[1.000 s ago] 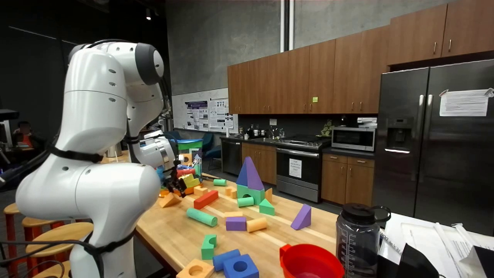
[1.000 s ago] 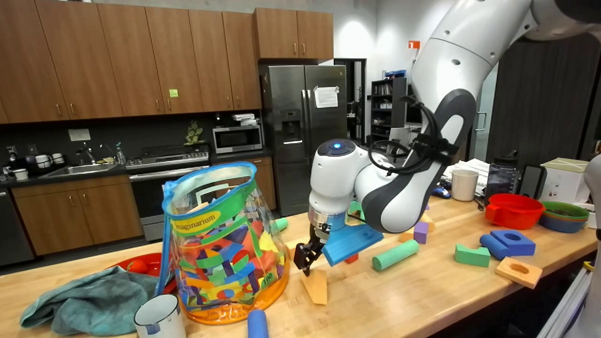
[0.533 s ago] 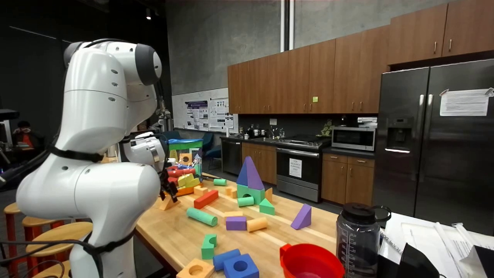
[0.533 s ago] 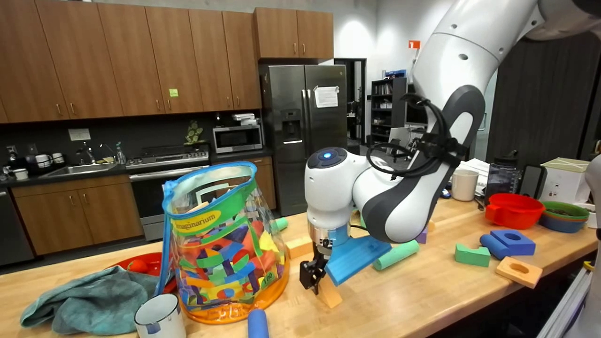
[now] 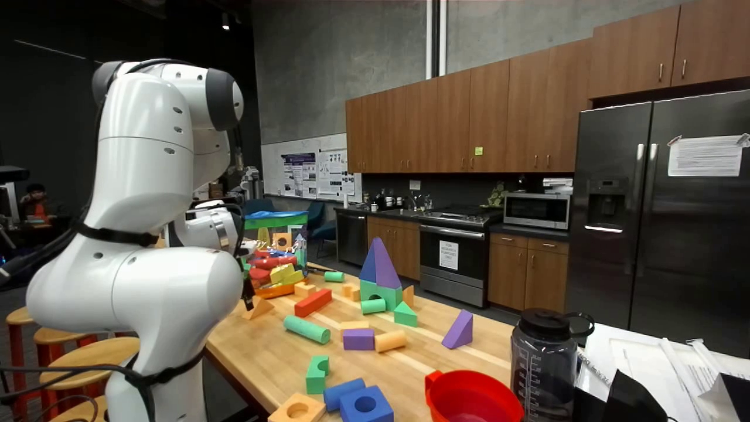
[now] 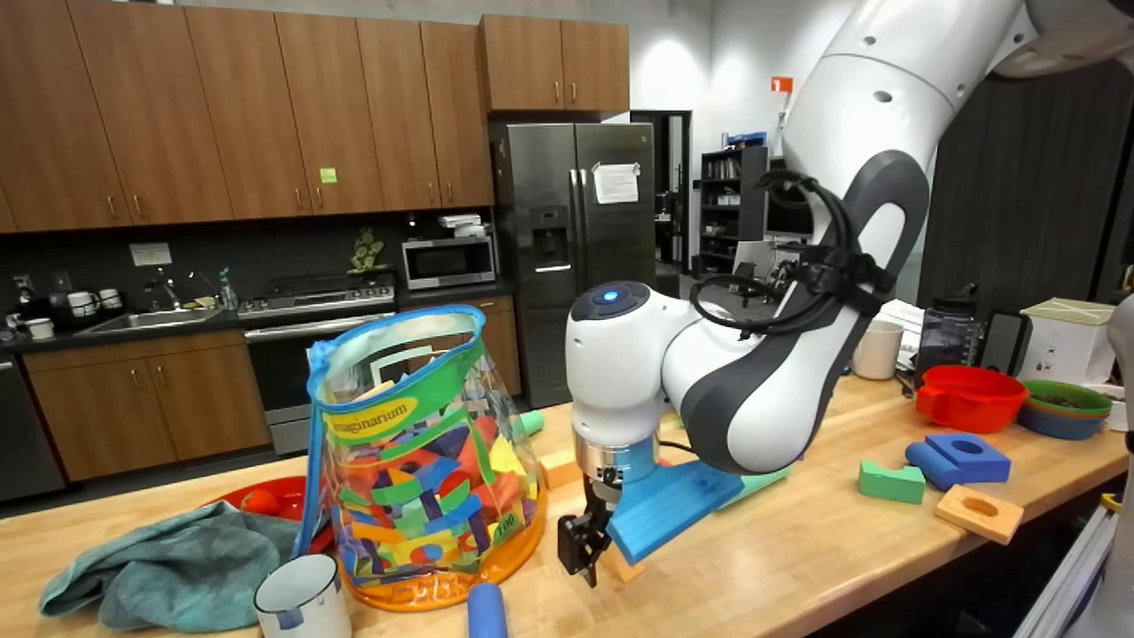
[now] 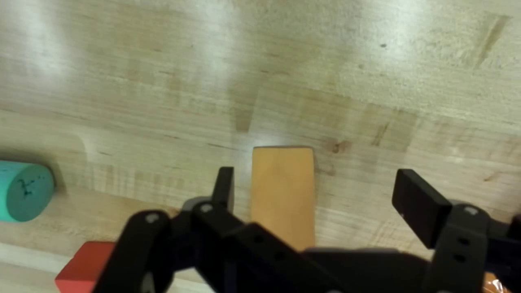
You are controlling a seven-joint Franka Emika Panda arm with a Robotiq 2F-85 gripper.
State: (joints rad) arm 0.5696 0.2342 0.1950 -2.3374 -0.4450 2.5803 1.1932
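My gripper [image 7: 323,195] stands open in the wrist view, its two black fingers well apart and nothing gripped. A plain orange block [image 7: 283,191] rests on the wooden table below the gap, nearer the finger on the left of that view. Its lower end is hidden behind the gripper. In an exterior view the same block [image 5: 261,308] looks like a wedge, with a dark fingertip [image 5: 248,303] beside it. From another side, the block [image 6: 625,564] is mostly covered by the gripper [image 6: 585,549] and a blue plate [image 6: 673,512] on the wrist. I cannot tell whether they touch.
A clear bag of blocks [image 6: 434,505] stands close beside the gripper, with a blue cylinder [image 6: 486,611] and a mug [image 6: 303,598] near it. A red block [image 5: 313,302], a green cylinder [image 5: 306,329] and a small block tower [image 5: 381,275] share the table.
My gripper has moved lower and toward the arm's side of the table, staying open. The orange block has shifted slightly and sits at a different angle than one second ago.
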